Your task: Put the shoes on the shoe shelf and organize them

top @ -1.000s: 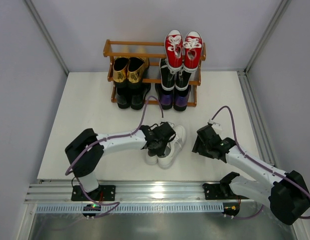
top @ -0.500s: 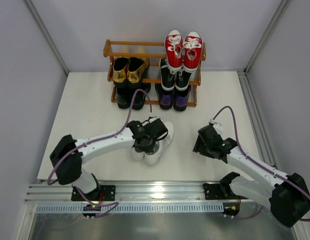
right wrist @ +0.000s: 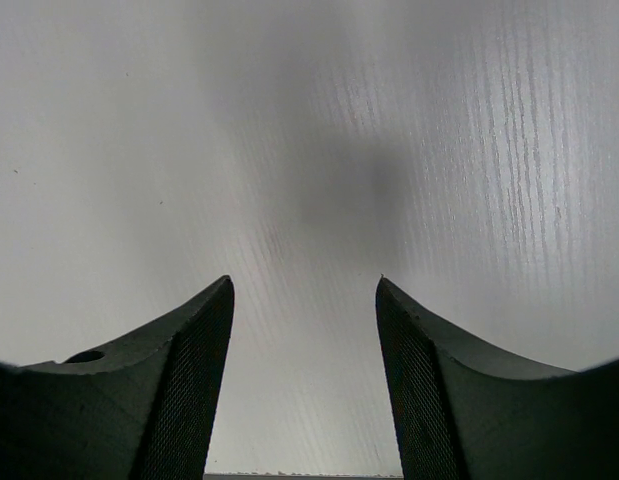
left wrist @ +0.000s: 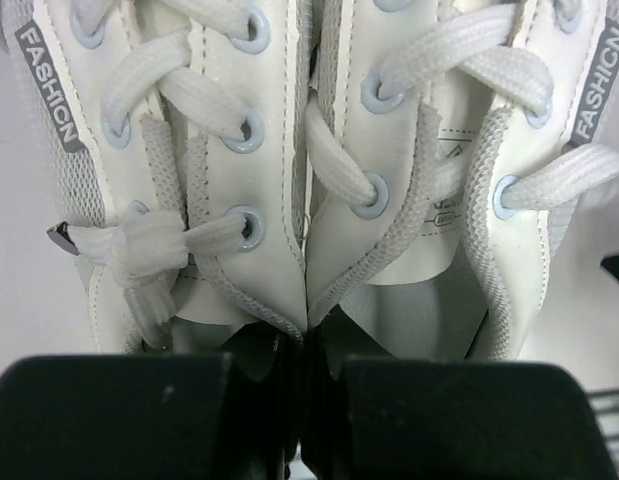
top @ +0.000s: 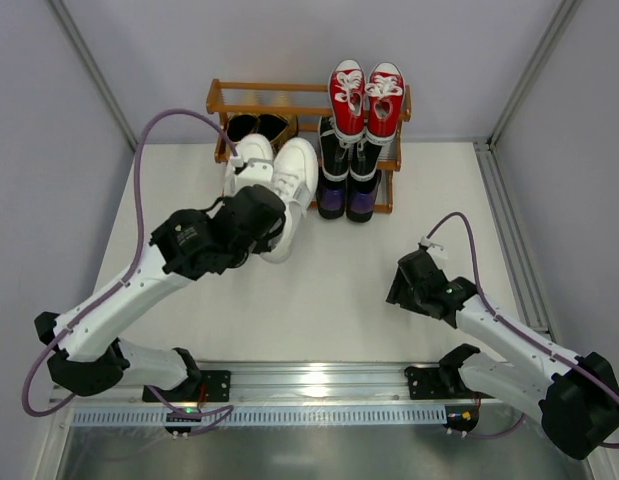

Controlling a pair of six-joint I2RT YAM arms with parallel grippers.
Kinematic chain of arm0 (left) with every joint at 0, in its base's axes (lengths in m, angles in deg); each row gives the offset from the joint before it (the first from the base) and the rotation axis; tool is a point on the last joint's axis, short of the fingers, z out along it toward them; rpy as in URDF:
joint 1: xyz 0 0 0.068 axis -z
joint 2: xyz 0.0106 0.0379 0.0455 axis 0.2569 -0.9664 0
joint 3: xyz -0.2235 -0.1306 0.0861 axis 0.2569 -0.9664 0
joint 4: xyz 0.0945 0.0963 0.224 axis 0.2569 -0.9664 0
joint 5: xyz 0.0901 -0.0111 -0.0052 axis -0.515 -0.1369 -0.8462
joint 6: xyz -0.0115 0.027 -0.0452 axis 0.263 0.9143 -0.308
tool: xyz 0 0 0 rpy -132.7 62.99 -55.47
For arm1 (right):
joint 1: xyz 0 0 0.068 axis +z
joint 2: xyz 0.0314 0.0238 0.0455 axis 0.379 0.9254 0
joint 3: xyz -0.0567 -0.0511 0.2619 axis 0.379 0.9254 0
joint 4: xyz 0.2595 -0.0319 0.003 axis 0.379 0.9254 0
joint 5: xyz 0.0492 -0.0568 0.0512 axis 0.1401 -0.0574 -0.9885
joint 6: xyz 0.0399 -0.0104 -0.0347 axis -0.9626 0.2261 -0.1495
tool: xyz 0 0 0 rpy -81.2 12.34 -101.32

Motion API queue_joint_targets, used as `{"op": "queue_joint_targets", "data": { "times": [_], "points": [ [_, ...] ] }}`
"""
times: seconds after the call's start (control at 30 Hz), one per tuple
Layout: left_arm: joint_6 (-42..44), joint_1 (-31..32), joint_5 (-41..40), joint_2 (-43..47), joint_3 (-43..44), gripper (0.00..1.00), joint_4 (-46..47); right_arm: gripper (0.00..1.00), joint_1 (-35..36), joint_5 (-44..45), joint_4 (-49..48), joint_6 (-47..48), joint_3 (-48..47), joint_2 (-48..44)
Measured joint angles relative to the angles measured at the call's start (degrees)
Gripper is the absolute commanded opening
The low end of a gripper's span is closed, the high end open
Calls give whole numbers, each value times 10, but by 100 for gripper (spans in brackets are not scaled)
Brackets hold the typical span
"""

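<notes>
The white sneakers (top: 279, 180) hang as a pair in the air in front of the left half of the shoe shelf (top: 307, 108), toes toward it. My left gripper (top: 261, 212) is shut on their two inner collars, pinched together. In the left wrist view the white sneakers (left wrist: 239, 150) fill the frame above the left gripper (left wrist: 306, 352). Red sneakers (top: 367, 95) stand on the top right tier, black-and-white sneakers (top: 349, 155) below them, purple loafers (top: 347, 203) lowest. Gold loafers (top: 257, 125) only peek out behind the white pair. My right gripper (top: 403, 282) stands open over bare table, as the right gripper (right wrist: 304, 300) shows in its own view.
The white table (top: 349, 300) is bounded by grey walls and a metal rail (top: 309, 385) at the near edge. The left arm's purple cable (top: 149, 150) arcs high at the left of the shelf.
The left arm has lifted the white sneakers off the table's middle and carried them up and back to the shelf's left side. The right arm has stayed still.
</notes>
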State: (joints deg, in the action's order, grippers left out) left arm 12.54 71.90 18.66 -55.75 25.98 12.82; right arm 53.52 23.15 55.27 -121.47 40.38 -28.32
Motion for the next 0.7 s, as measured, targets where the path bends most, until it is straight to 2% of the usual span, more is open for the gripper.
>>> {"op": "queue_joint_targets", "data": {
  "times": [0.17,0.3,0.43,0.57,0.7],
  "points": [
    [80,-75,-19,-49,115,0,18,61,0,-3,2,9,-1,-2],
    [140,-155,-1,-134,233,0,53,61,-2,-4,8,18,-10,-2],
    [197,-206,14,-237,357,0,77,61,-4,-4,9,28,-27,-1],
    [236,-231,30,-297,413,0,105,61,-6,-5,7,34,-37,7],
    [257,-265,62,-327,415,0,137,61,-7,-9,5,36,-38,16]
  ]
}}
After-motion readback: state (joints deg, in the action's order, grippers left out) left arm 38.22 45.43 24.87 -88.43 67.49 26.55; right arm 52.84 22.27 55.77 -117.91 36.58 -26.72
